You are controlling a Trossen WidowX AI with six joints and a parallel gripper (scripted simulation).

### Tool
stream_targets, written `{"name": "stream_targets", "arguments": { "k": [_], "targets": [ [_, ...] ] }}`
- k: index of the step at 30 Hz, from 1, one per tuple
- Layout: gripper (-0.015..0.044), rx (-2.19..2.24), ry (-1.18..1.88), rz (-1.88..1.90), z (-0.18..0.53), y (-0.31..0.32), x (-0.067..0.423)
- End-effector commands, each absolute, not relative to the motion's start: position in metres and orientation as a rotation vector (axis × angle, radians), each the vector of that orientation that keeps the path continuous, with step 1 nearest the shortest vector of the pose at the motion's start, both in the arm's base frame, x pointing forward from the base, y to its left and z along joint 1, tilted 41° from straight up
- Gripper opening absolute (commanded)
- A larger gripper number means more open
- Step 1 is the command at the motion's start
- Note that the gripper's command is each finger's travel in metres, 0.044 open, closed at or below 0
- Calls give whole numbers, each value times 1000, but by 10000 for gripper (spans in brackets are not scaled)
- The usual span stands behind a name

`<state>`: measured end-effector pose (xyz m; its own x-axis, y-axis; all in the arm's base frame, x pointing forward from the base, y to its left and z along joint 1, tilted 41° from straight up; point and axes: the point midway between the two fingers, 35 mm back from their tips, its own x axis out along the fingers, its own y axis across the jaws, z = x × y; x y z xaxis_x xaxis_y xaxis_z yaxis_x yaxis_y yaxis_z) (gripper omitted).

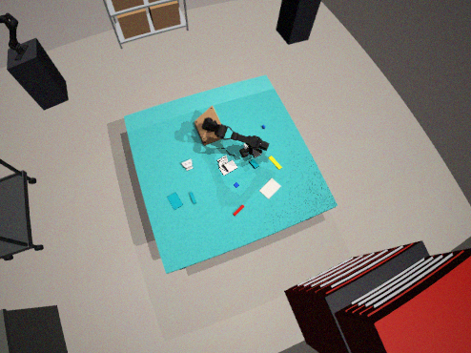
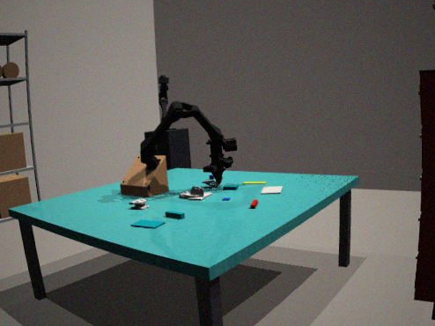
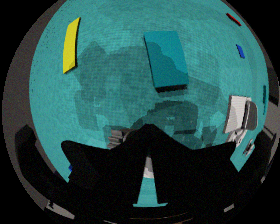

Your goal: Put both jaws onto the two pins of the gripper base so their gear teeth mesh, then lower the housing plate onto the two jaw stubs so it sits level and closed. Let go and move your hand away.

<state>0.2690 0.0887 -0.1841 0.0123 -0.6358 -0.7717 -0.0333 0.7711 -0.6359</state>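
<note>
My gripper (image 1: 245, 153) (image 2: 218, 185) (image 3: 149, 127) is shut, with no part visible between the fingertips, and points down close to the table. A ribbed grey-white part (image 2: 210, 182) (image 3: 117, 137), apparently a jaw, lies right beside the fingertips, partly hidden by the fingers in the wrist view. The white gripper base (image 1: 230, 166) (image 2: 188, 196) (image 3: 236, 114) lies flat nearby and bears a darker grey part (image 2: 197, 191) (image 3: 251, 115); whether its teeth mesh is too small to tell. Another small white part (image 1: 187, 164) (image 2: 139, 203) lies farther off. Which piece is the housing plate is unclear.
A teal block (image 1: 254, 164) (image 2: 230, 187) (image 3: 167, 60) lies close to the fingers. A yellow bar (image 1: 276, 162) (image 3: 71, 45), cream plate (image 1: 270, 188) (image 2: 271, 190), red bar (image 1: 238, 210) (image 2: 254, 203), blue square (image 1: 235, 185) (image 3: 240, 51) and teal plate (image 1: 174, 200) (image 2: 148, 224) lie around.
</note>
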Motion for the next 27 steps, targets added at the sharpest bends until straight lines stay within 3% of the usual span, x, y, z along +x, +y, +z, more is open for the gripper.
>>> {"name": "stream_targets", "arguments": {
  "k": [1, 12, 21, 27],
  "targets": [
    [0, -566, 1510, -516, -190, 92, 266],
    [0, -565, 1510, -515, -191, 98, 267],
    [0, -567, 1506, -509, -143, 134, 267],
    [157, -577, 1498, -499, -149, 132, 268]
  ]
}}
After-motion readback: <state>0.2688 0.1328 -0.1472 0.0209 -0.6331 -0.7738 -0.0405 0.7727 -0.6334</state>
